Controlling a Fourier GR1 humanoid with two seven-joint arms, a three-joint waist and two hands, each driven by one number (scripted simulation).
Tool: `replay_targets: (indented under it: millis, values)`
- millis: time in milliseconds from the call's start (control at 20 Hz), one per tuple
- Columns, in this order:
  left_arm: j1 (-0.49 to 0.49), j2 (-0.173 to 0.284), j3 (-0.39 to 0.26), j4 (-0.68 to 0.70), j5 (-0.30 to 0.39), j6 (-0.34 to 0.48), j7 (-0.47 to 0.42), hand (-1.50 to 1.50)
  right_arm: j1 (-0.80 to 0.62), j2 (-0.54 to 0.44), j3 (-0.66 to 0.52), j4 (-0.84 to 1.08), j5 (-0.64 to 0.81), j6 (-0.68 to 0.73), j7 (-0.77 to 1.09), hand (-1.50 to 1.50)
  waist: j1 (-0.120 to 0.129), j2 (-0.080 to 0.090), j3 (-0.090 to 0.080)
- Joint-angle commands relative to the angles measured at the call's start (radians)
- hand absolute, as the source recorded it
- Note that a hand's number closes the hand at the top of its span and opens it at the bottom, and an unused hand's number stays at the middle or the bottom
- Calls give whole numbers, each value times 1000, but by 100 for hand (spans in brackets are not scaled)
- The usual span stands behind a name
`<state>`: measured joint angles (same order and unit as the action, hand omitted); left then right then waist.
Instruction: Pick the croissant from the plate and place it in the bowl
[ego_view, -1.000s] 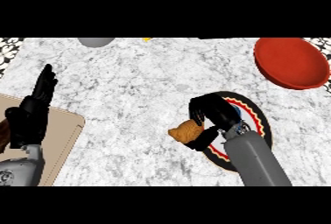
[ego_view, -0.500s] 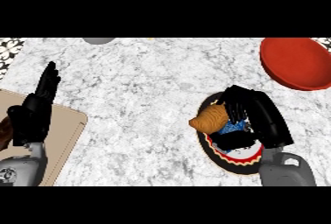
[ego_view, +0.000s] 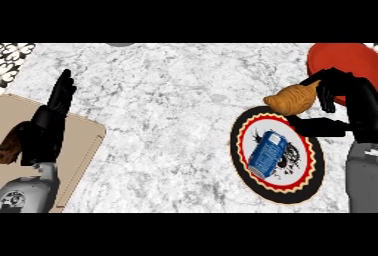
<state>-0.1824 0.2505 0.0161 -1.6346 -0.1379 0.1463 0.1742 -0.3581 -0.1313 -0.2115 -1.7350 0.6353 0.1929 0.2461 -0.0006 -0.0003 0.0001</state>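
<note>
- The fingers (ego_view: 325, 82) of the black right hand (ego_view: 353, 102) are curled round the golden-brown croissant (ego_view: 293, 98), with the thumb below it, and they grip its right end.
- The croissant hangs clear of the round black plate with a red and yellow scalloped rim (ego_view: 244, 165), just above that plate's upper edge and just left of the red bowl (ego_view: 341, 56).
- A blue rectangular carton (ego_view: 267, 153) lies on the plate, apart from the croissant.
- The step in hand looks like the carry to the bowl. To do it well, the hand should probably travel up and to the right until the croissant sits over the bowl's middle, not its near rim, and open only there.
- Keeping the croissant level and high enough to pass the rim would likely avoid a knock.
- The black left hand (ego_view: 46, 125) rests open, fingers up, at the left of the grey marbled bench (ego_view: 170, 110), over a tan board (ego_view: 77, 145).
</note>
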Motion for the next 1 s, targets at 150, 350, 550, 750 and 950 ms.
replay_targets:
  millis: [150,350,550,750,950]
  values:
    - [-18,-20,-20,-29,-26,5,36,0,-141,-156,-212,357,-71,-124,-215,150,12,4,1]
    - [-45,-1,25,52,8,-26,-9,0,-240,-252,-264,584,-59,-201,-351,150,21,10,1]
    - [-57,-28,5,48,-4,-12,-29,0,-300,-346,-287,827,2,-303,-485,150,34,15,2]
    - [-73,-32,-8,63,-8,-24,-14,0,-335,-423,-285,992,98,-435,-548,150,51,24,3]
    - [-105,-37,-25,36,-28,-14,22,0,-373,-481,-302,1162,139,-543,-613,150,68,31,5]
